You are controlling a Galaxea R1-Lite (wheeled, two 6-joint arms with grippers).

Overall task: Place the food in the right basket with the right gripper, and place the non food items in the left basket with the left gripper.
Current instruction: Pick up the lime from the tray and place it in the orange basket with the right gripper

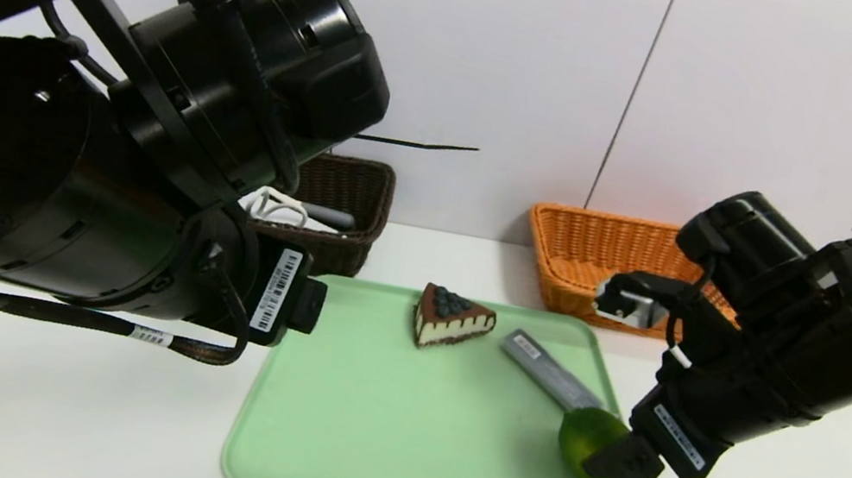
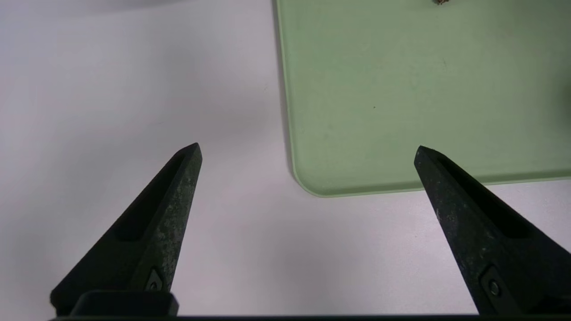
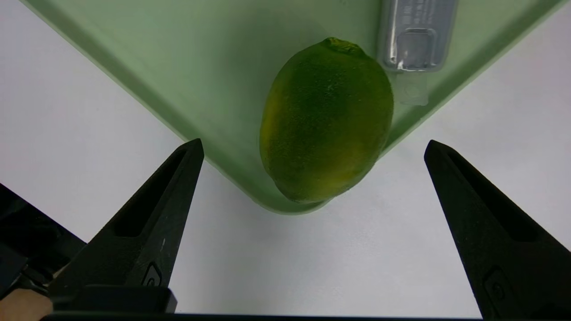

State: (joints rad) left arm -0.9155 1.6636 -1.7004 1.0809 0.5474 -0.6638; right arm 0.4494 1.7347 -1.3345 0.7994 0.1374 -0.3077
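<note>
A green lime [image 1: 598, 458] [image 3: 325, 120] lies in the near right corner of the pale green tray [image 1: 373, 440] [image 3: 178, 67]. My right gripper [image 1: 627, 463] [image 3: 312, 149] hangs open just above it, nothing between its fingers. A grey packaged stick [image 1: 550, 372] [image 3: 417, 35] lies beside the lime. A chocolate cake slice [image 1: 452, 316] sits at the tray's back middle. My left gripper [image 2: 308, 149] is open over the table by the tray's near left corner [image 2: 312, 187]. The dark brown left basket [image 1: 340, 206] holds white and grey items [image 1: 291, 208]. The orange right basket [image 1: 607, 253] stands behind the tray.
White table [image 1: 54, 410] all round the tray. A white wall rises right behind the baskets. My left arm's bulk [image 1: 99, 155] hides much of the table's left side and part of the brown basket.
</note>
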